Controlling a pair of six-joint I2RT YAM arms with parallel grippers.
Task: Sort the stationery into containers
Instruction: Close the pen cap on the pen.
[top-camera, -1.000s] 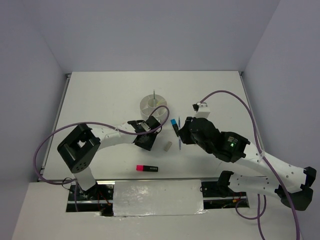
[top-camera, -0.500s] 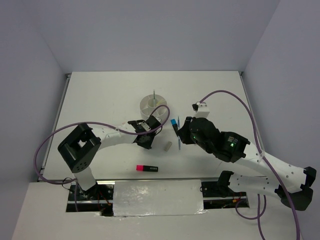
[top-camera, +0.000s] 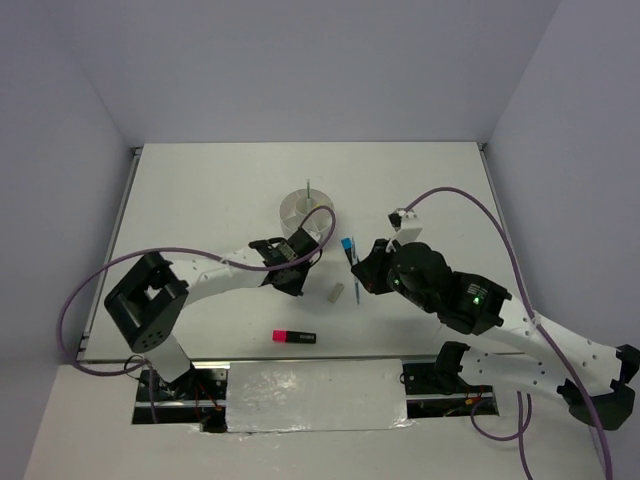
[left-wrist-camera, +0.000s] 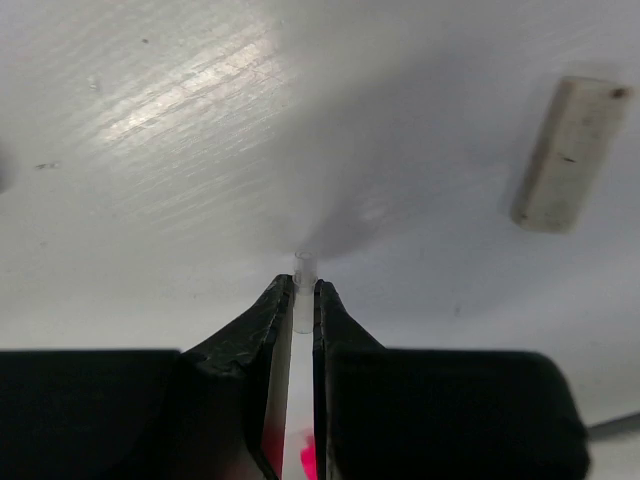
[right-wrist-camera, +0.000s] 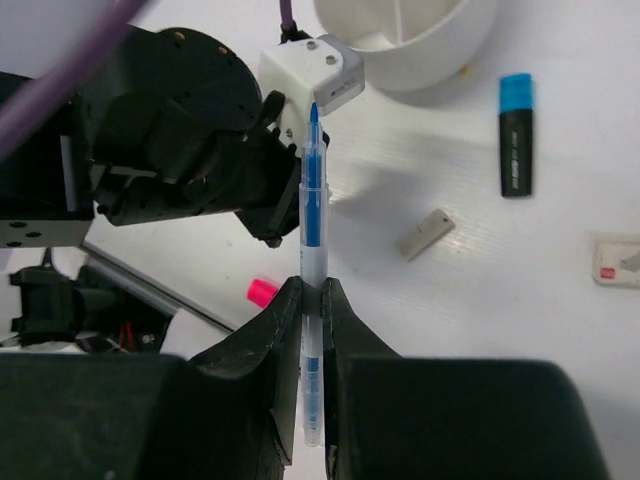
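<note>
The round white divided cup (top-camera: 300, 207) stands at mid table, with a thin pen upright in it; its rim also shows in the right wrist view (right-wrist-camera: 410, 35). My left gripper (top-camera: 288, 278) is low over the table just near of the cup. It is shut on a small clear-white thing, tip towards the table. My right gripper (top-camera: 357, 272) is shut on a blue pen (right-wrist-camera: 313, 210), held above the table to the right of the left gripper. A blue-and-black highlighter (top-camera: 346, 248), a tan eraser (top-camera: 336, 292) and a pink-and-black highlighter (top-camera: 295, 337) lie on the table.
A small white piece with a red mark (right-wrist-camera: 615, 262) lies at the right edge of the right wrist view. The left arm's purple cable (top-camera: 325, 225) loops over the cup. The two grippers are close together. The table's near edge has a white cover (top-camera: 315, 395).
The left arm has swung slightly left, its gripper staying by the cup. The right arm has shifted a little right with the blue pen still held.
</note>
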